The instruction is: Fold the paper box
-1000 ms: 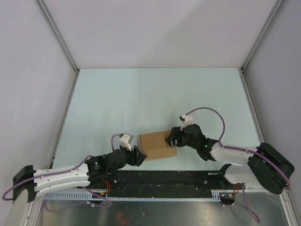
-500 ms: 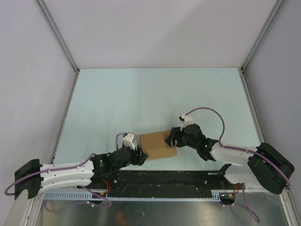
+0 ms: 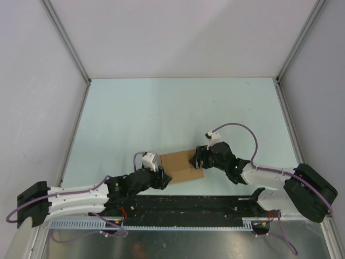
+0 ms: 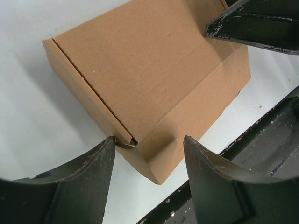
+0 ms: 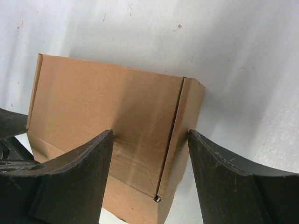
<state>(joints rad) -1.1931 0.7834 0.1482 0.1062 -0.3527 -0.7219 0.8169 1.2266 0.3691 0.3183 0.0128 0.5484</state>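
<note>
Top view: the paper box (image 3: 180, 166) lies on the counter (image 3: 161, 108) near its front edge, between the left fingers (image 3: 162, 176) and the right fingers (image 3: 195, 160).
Left wrist view: the left fingers are spread and straddle the box's near corner, where a flap seam gapes.
Right wrist view: the right fingers are spread and straddle the opposite end flap.

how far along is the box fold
Mostly done: the paper box lies on the table as a closed rectangular shape. In hand: the left gripper and right gripper straddle opposite ends, jaws open. Remaining: the end flap stands slightly proud, so probably a final press.
</note>
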